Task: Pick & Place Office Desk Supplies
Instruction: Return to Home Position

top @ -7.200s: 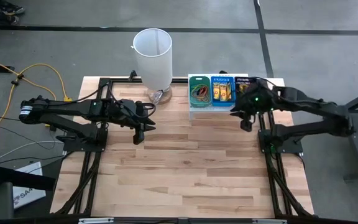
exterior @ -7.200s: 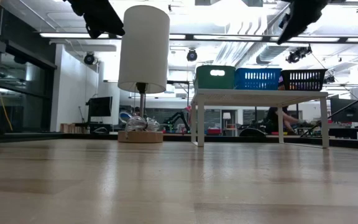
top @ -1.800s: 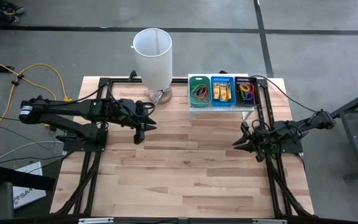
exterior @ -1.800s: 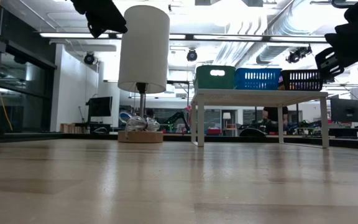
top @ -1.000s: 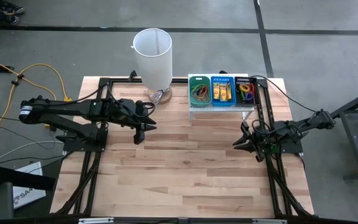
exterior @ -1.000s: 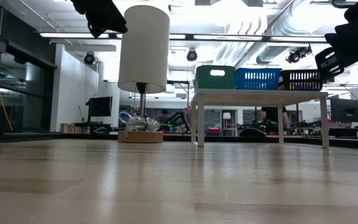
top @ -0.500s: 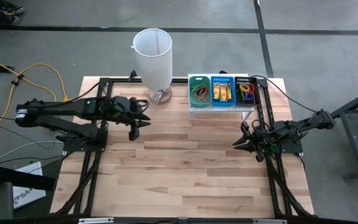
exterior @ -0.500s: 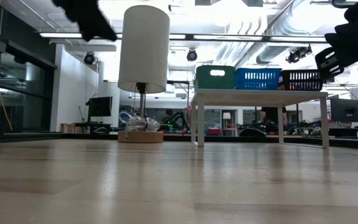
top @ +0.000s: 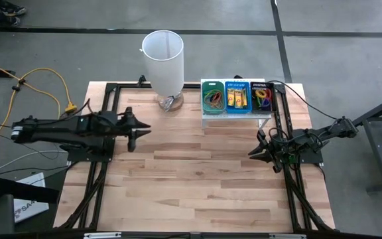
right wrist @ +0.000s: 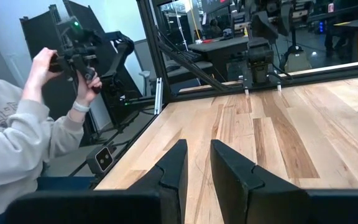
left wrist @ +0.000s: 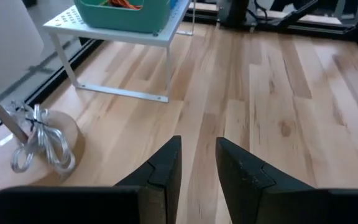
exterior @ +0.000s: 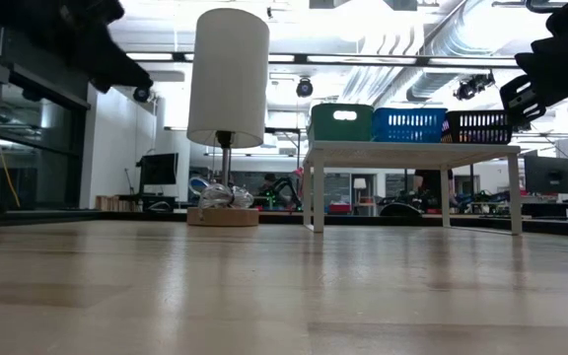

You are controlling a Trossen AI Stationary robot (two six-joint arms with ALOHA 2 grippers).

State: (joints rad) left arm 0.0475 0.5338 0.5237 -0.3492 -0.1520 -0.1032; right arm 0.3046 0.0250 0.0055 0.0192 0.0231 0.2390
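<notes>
One camera looks straight down on the whole table (top: pixel 197 179). Another sits at tabletop height, facing the shelf (exterior: pixel 412 148) that both views share.

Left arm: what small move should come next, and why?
Probably fold the left arm back toward its base: the left tool is open and empty, the green bin, blue bin and black bin stand on the white shelf, and the right tool is parked by the table's right edge.
</notes>
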